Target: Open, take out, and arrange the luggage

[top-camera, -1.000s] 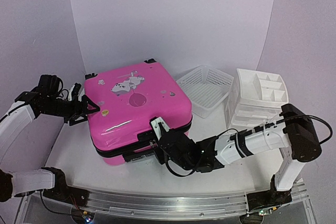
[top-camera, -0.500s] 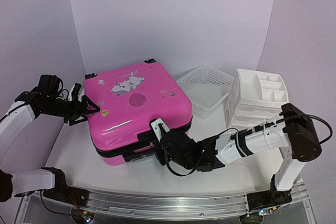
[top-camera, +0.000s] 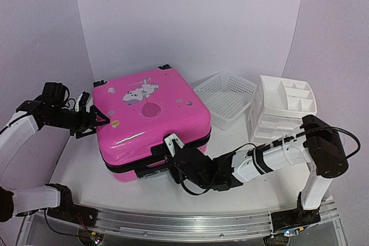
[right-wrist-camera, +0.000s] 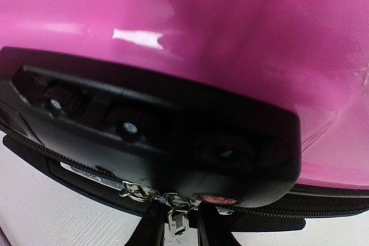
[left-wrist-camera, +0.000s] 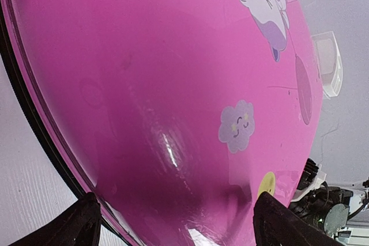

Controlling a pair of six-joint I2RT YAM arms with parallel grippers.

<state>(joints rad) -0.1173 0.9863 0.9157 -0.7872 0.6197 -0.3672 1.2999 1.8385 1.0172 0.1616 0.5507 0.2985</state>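
The hot-pink suitcase [top-camera: 150,113] lies flat and closed in the middle of the table, cartoon print up. My left gripper [top-camera: 95,120] is open, its fingers straddling the case's left corner; the pink shell [left-wrist-camera: 173,84] fills that wrist view between the jaws [left-wrist-camera: 173,208]. My right gripper [top-camera: 168,152] is at the front edge of the case, under the black lock housing [right-wrist-camera: 161,136]. Its fingers are drawn in close on either side of a metal zipper pull [right-wrist-camera: 180,223], which hangs between them [right-wrist-camera: 180,214]. The black zipper trim is closed.
A white mesh basket [top-camera: 226,97] stands right of the suitcase, and a white drawer organizer [top-camera: 285,108] stands at the far right. My right arm stretches along the table front from the right. White walls enclose the back and sides.
My right gripper has dipped slightly at the suitcase's front lock. The left arm and the suitcase have not moved.
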